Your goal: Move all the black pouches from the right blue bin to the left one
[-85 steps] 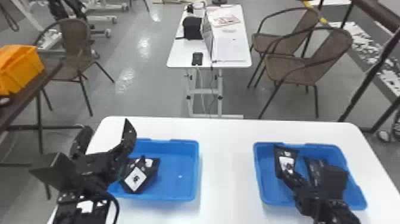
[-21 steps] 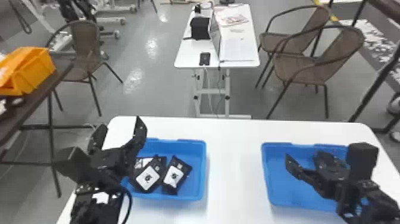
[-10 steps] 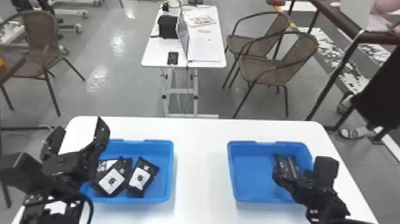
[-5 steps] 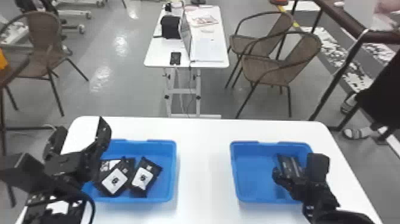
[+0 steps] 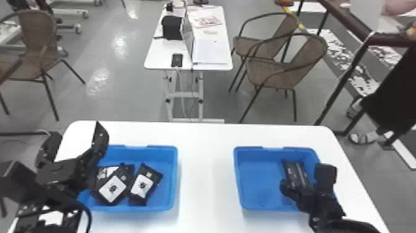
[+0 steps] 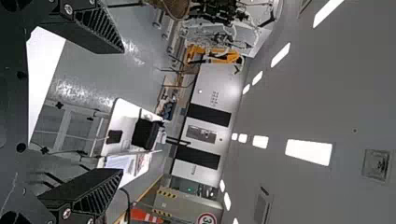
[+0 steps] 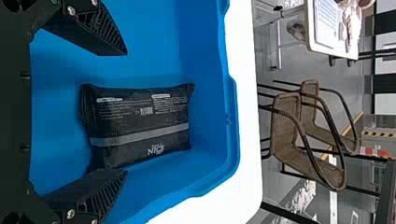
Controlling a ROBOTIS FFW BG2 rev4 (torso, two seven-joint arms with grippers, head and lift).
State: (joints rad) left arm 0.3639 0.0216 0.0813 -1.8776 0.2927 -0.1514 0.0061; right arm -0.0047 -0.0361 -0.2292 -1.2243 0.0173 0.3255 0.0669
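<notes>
In the head view my left gripper [image 5: 72, 148] is parked over the left part of the left blue bin [image 5: 175, 179]; in the left wrist view the left gripper [image 6: 122, 112] stands open with nothing between its fingers. Inside that bin lie several black pouches with white labels, one [image 5: 143, 186] at the right of the group. My right gripper [image 5: 305, 182] is over the right blue bin [image 5: 257, 182], which holds a black pouch [image 5: 294, 173]. Seen from the right wrist, the right gripper [image 7: 126, 112] is open, with the flat-lying pouch [image 7: 140, 123] between and beyond its fingertips.
Both bins stand on a white table [image 5: 205, 173], with bare tabletop between them. Beyond it are a smaller white table [image 5: 151, 59], chairs [image 5: 278, 74] and a dark railing [image 5: 349, 68]. A person stands at the right edge.
About eight seconds ago the right gripper held a pouch at the right bin; another pouch now lies in the left bin. The right gripper has since shifted over the remaining one. The head view has turned slightly.
</notes>
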